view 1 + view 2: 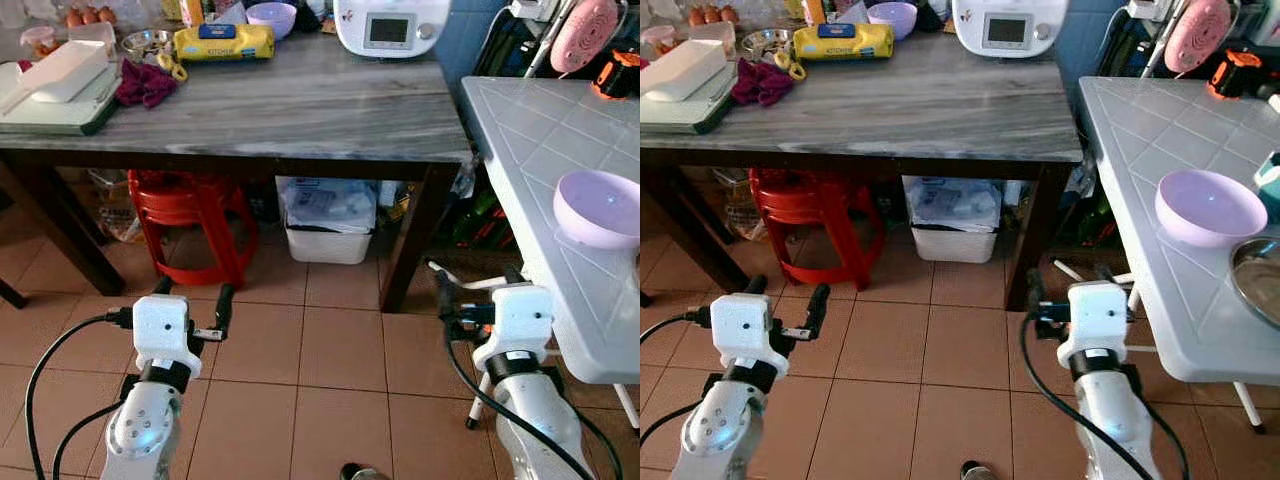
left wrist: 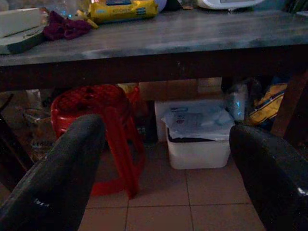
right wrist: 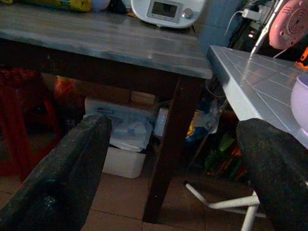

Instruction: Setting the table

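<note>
meanwhile both the left end effector (image 1: 192, 297) and right end effector (image 1: 1070, 292) hang wide, holding nothing, the right one near the white desk (image 1: 1160, 170) carrying a lilac bowl (image 1: 1209, 207).

The head views are bright and sharp, with soft sheen on the grey counter (image 1: 300, 100) and white folding table (image 1: 1160, 170). Deep shadow lies beneath the counter around the red stool (image 1: 190, 225). Both wrist views are dim and bluish, their black fingers (image 2: 57, 178) blurred and out of focus.
</note>
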### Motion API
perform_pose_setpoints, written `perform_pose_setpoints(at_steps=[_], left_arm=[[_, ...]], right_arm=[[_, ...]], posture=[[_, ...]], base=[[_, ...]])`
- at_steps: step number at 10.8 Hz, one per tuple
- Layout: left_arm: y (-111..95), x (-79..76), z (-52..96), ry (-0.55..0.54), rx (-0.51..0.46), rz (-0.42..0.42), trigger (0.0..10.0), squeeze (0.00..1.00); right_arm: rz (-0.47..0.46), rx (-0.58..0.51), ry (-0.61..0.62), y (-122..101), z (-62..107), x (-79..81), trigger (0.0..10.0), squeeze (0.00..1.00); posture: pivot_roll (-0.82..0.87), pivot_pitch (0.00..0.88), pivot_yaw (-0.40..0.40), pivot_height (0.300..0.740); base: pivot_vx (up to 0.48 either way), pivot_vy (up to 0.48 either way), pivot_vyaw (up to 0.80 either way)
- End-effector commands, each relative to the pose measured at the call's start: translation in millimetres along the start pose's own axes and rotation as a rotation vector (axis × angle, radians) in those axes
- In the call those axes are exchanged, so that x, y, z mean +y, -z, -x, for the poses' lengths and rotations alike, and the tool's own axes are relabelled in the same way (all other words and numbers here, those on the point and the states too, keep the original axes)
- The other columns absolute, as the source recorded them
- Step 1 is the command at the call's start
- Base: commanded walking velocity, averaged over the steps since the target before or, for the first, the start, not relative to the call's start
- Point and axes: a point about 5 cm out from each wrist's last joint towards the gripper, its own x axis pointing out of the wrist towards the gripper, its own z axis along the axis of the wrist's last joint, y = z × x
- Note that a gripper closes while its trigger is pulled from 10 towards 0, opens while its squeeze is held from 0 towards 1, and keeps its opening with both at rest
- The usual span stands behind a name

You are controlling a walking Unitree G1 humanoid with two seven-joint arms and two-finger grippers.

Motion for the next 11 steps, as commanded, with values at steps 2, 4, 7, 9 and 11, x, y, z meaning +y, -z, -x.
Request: perform_pose_setpoints(at_steps=[2,4,7,9,11], left_arm=[[-3.4,3.5,0.6,-0.025,0.007,-0.009,10.0,0.00],[-3.1,3.6,-0.9,-0.026,0.018,-0.013,10.0,0.00],[-2.1,4.8,-1.1,-0.027,0.029,-0.014,10.0,0.00],[-1.8,6.4,-0.7,-0.026,0.033,-0.017,10.0,0.00],[-1.5,8.4,-1.3,-0.025,0.036,-0.025,10.0,0.00]], right_arm=[[-0.008,0.000,0.004,-0.5,0.3,-0.5,10.0,0.00],[-0.012,0.002,0.008,-0.5,0.8,-0.1,10.0,0.00],[-0.019,0.008,0.011,0.8,0.0,-0.4,10.0,0.00],[-0.026,0.014,0.011,2.1,0.3,1.8,10.0,0.00],[-0.031,0.018,0.012,3.6,-0.5,2.3,10.0,0.00]], posture=[[-0.08,0.160,0.044,0.740],[-0.08,0.161,0.045,0.740],[-0.08,0.165,0.047,0.740],[-0.07,0.164,0.048,0.740],[-0.07,0.163,0.052,0.740]], base=[[0.000,0.000,0.00],[-0.126,0.000,0.00],[-0.283,0.000,0.00],[-0.311,0.000,0.00],[-0.328,0.000,0.00]])
